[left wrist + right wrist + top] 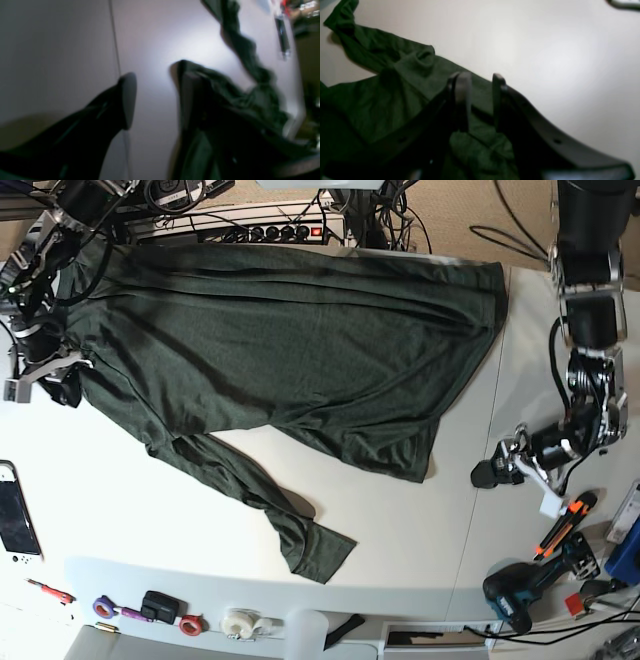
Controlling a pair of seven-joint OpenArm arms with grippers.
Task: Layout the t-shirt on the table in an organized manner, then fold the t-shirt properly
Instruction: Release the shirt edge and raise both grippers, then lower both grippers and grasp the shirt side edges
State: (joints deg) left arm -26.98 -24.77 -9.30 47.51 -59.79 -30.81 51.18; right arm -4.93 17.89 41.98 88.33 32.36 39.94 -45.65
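One t-shirt (290, 350) on one table (400, 530); left gripper (497, 472) at 3 o'clock spread, right gripper (480, 82) part open above t-shirt.

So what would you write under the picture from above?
Green t-shirt spread across the white table, one robot hand beside it.

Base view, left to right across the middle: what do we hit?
Right gripper at the shirt's edge → the t-shirt spread wide → bare strip of the table → left gripper, off the cloth.
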